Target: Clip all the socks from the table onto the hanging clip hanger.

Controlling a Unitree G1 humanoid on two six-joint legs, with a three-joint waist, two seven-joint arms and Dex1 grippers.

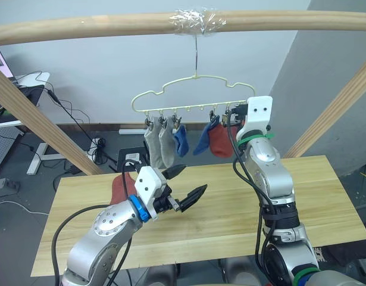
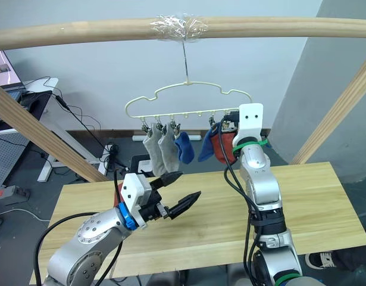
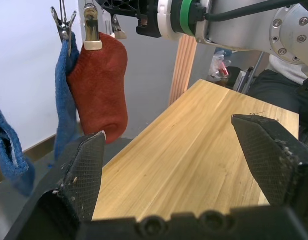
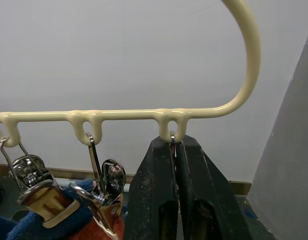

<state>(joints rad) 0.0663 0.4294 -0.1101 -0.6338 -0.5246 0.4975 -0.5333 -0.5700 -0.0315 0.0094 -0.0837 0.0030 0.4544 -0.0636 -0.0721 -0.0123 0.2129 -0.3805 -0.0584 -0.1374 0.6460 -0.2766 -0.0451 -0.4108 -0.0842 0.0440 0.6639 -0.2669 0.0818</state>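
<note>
The pale yellow-green clip hanger (image 1: 194, 90) hangs by its hook from the wooden pole. Clipped on it are two grey socks (image 1: 159, 146), two blue socks (image 1: 181, 140) and one rust-red sock (image 1: 220, 140). Another rust-red sock (image 1: 118, 186) lies on the table (image 1: 313, 196) at the left, partly hidden behind my left gripper (image 1: 191, 179). That gripper hovers open and empty above the table's middle. My right gripper (image 4: 174, 150) is raised to the hanger's right end, shut on the metal clip (image 4: 172, 137) hanging from the last loop, beside the red sock (image 3: 101, 85).
The thick wooden pole (image 1: 99, 25) crosses overhead, with slanted wooden braces (image 1: 34, 113) at left and right (image 1: 340, 101). Behind the table, a desk with cables (image 1: 28, 83) stands at far left and a power strip (image 1: 98, 145) lies on the floor.
</note>
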